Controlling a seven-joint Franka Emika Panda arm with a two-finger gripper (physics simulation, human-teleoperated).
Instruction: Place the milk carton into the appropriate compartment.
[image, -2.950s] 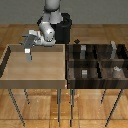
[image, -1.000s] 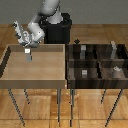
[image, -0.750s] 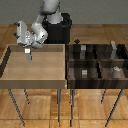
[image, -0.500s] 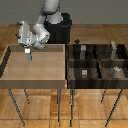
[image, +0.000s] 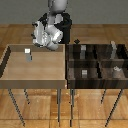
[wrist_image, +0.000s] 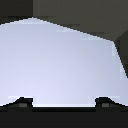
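Exterior view has the carton (image: 28, 56) standing upright on the tan tray surface (image: 35, 75), toward its far corner on the exterior view's left, nothing touching it. Claw (image: 42, 38) hangs above and beside it, near the arm. It's apart. Wrist view's got two dark fingertips before a pale, sharp-edged surface. Dark divider box (image: 97, 82) sits on the exterior view's right.
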